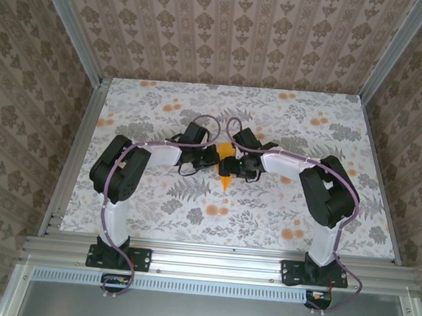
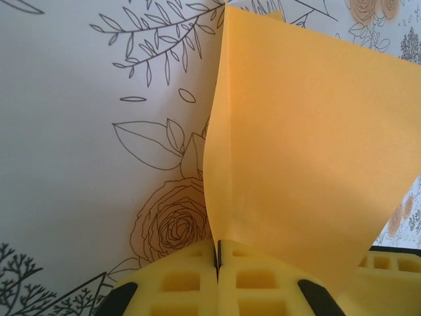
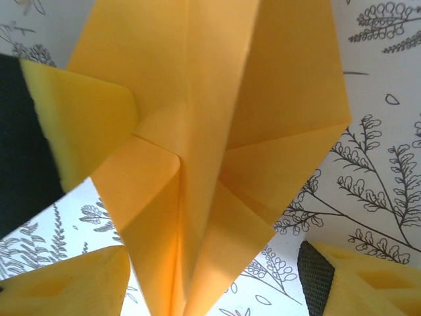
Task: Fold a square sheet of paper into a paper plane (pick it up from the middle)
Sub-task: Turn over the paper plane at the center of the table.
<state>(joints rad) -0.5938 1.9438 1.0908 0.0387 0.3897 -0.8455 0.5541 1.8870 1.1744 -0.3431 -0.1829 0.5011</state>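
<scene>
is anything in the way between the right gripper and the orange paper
Nothing visible stands between them. The paper already sits in the gap between the open fingers of the right gripper, with no other object in front of it. The left gripper is shut on one edge of it.

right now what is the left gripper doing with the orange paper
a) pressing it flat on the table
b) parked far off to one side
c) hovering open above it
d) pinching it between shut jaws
d: in the left wrist view the left gripper has its yellow jaws closed together, with the lower edge of the orange paper caught in the seam between them.
</scene>
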